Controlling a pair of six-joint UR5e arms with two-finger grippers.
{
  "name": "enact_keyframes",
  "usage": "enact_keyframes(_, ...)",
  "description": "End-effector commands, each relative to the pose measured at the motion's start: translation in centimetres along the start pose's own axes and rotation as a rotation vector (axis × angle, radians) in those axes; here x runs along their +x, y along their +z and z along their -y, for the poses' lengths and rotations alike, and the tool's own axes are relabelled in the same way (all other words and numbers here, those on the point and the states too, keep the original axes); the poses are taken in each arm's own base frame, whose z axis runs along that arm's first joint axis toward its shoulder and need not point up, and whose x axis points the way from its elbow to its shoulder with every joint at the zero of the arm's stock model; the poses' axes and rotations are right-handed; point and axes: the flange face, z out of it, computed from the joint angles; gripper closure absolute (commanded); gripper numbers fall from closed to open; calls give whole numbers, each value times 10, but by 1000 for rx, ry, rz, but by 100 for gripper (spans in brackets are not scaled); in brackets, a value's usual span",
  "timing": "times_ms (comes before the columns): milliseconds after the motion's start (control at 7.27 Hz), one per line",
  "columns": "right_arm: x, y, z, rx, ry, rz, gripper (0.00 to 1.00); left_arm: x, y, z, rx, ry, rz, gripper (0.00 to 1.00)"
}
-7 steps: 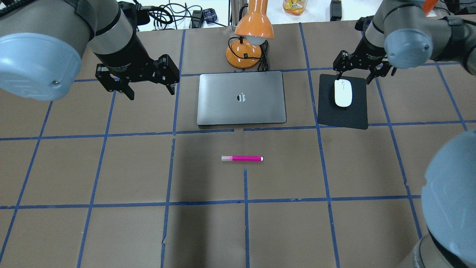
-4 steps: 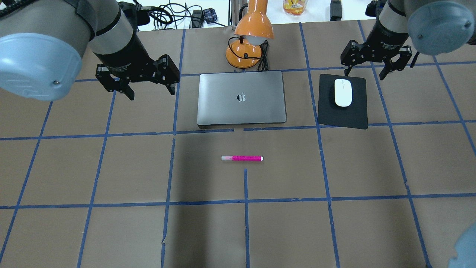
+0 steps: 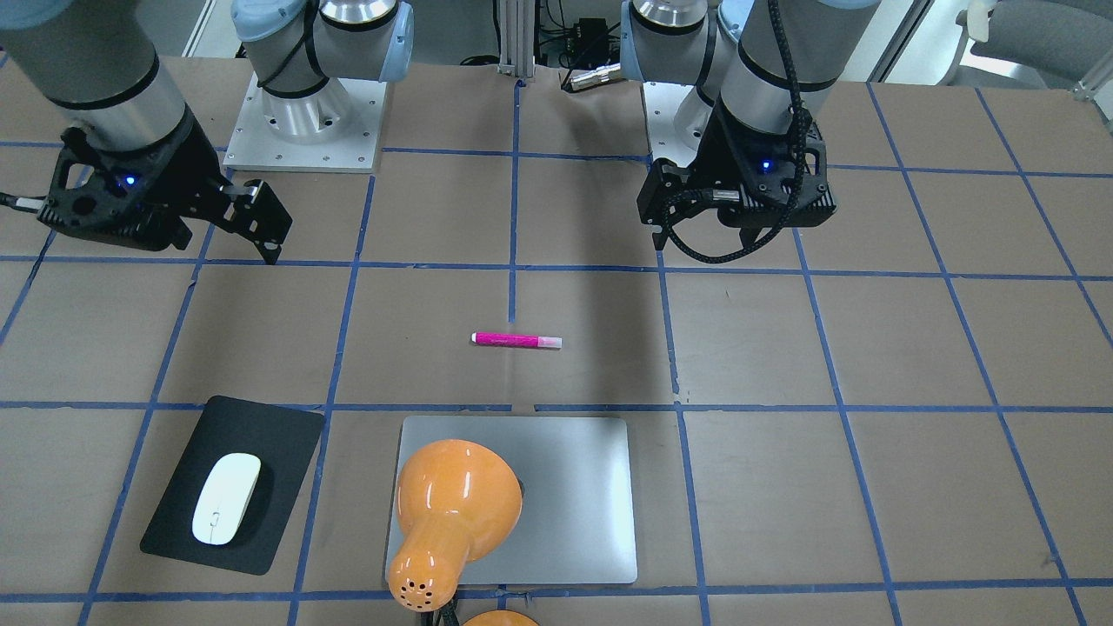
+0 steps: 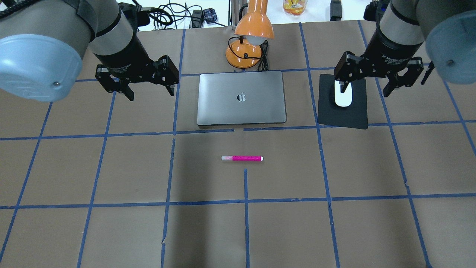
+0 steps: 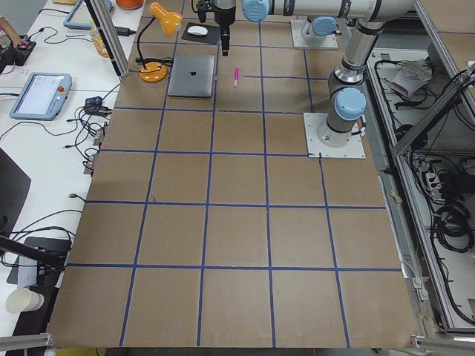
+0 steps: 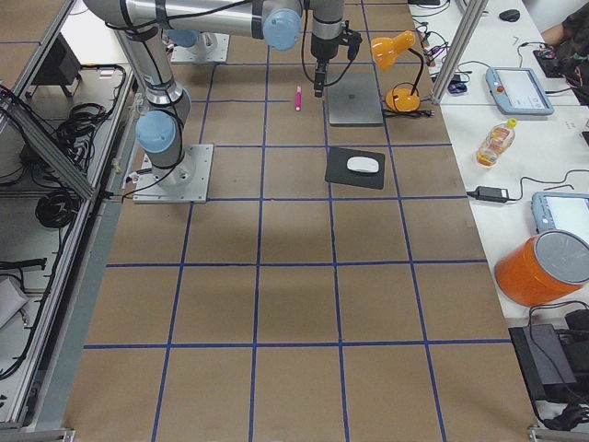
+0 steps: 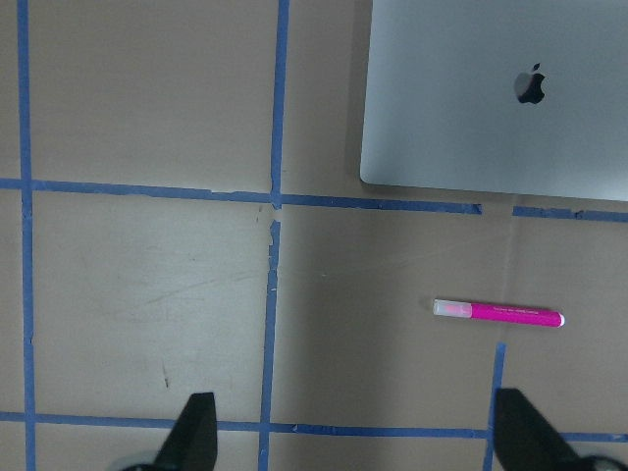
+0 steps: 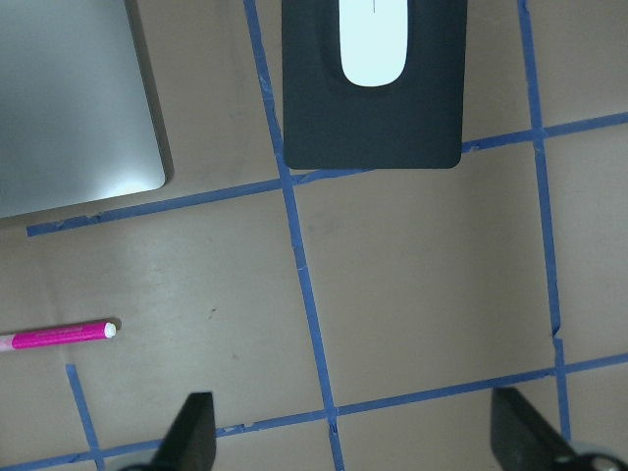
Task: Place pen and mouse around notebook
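Observation:
The silver-grey notebook (image 4: 241, 97) lies shut at the table's far middle. The magenta pen (image 4: 242, 158) lies crosswise on the table a little nearer than the notebook, also seen as the pen (image 7: 500, 313) in the left wrist view. The white mouse (image 4: 343, 99) rests on a black mat (image 4: 344, 115) to the right of the notebook. My right gripper (image 4: 366, 91) hangs open and empty above the table, nearer than the mat, one finger overlapping the mouse in the overhead view. My left gripper (image 4: 150, 93) hangs open and empty to the left of the notebook.
An orange desk lamp (image 4: 249, 37) with a black cord stands just beyond the notebook, and its shade (image 3: 452, 504) covers part of the notebook in the front-facing view. Blue tape lines grid the brown table. Cables and devices lie past the far edge.
My right gripper has lifted away from the mouse and now hangs higher, nearer than the mat, still open. The mouse stays on the mat. The left arm, pen and notebook have not moved.

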Motion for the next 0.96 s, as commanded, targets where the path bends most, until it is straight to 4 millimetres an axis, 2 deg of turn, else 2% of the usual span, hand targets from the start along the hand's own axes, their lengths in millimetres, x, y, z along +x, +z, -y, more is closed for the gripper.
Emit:
enact_keyframes(0, 3, -10, -14, 17, -2, -14, 0, -4, 0, 2, -1, 26, 3, 0)
enact_keyframes(412, 1, -18, -25, 2, -5, -4, 0, -9, 0, 1, -7, 41, 5, 0)
enact_keyframes(825, -2, -28, -25, -35, -12, -7, 0, -9, -1, 1, -4, 41, 5, 0)
